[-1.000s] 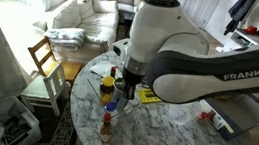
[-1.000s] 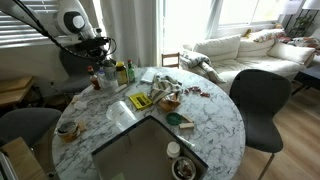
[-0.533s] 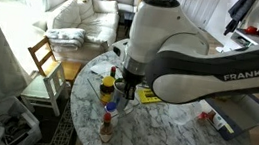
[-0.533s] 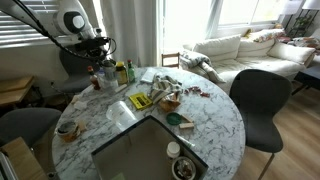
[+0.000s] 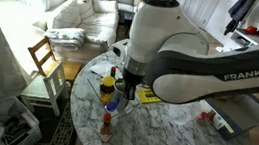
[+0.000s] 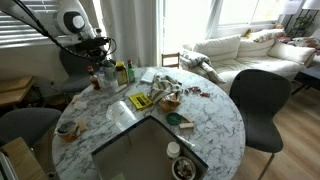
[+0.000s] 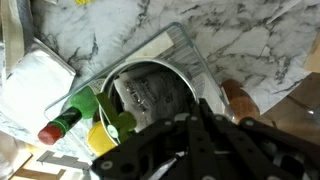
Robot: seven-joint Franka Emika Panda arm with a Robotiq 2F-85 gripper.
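**Gripper over a metal cup at the table's edge**

Wrist view: the gripper [image 7: 200,122] enters from below as a dark linkage. Its fingers overlap the rim of a round metal cup [image 7: 150,92], and they are almost fully closed. The cup is grey and shiny, with a mottled inside, and stands on the marble table [image 7: 255,40].

Just beside the cup lie a green bottle with a red cap [image 7: 75,115] and a yellow-capped bottle [image 7: 104,136]. A white packet [image 7: 35,80] is beyond them, and a brown bottle [image 7: 238,98] stands on the opposite side.

In an exterior view the gripper [image 6: 100,60] hangs above the bottle cluster [image 6: 118,73] near the table rim, well apart from a yellow packet [image 6: 140,101].
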